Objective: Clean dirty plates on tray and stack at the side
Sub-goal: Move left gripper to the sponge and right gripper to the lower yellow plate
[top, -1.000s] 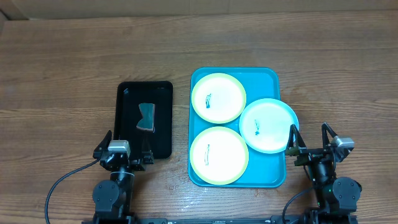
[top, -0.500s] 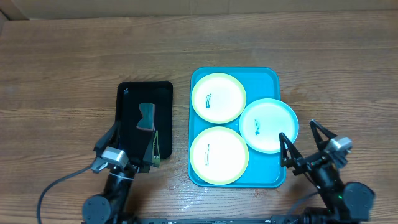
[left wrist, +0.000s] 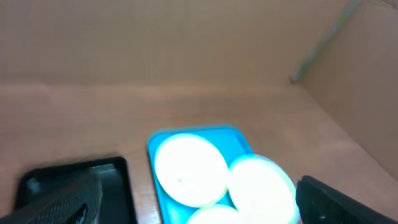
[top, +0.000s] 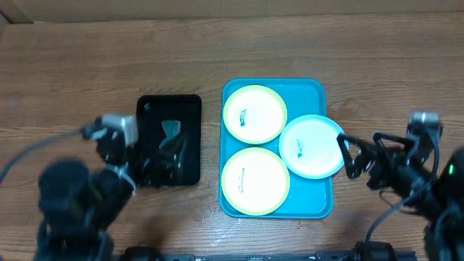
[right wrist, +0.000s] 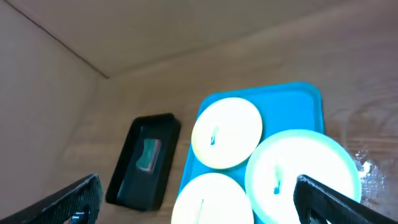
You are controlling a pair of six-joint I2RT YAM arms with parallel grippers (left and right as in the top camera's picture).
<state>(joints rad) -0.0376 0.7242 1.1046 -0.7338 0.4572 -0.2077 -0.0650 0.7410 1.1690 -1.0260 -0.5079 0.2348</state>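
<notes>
Far left of the blue tray: cable looping over the table. Left of the blue tray: black tray holding a sponge, its near half covered by the blurred left gripper, fingers spread wide, holding nothing.

On the blue tray: far yellow-green plate and near yellow-green plate along its left side, white plate overhanging its right rim, each bearing a small dark smudge.

Just right of the blue tray: right gripper, fingers spread wide, empty, beside the white plate's edge; contact not discernible.

Beneath the blue tray: brown wooden table. Behind the blue tray: plain cardboard wall.
</notes>
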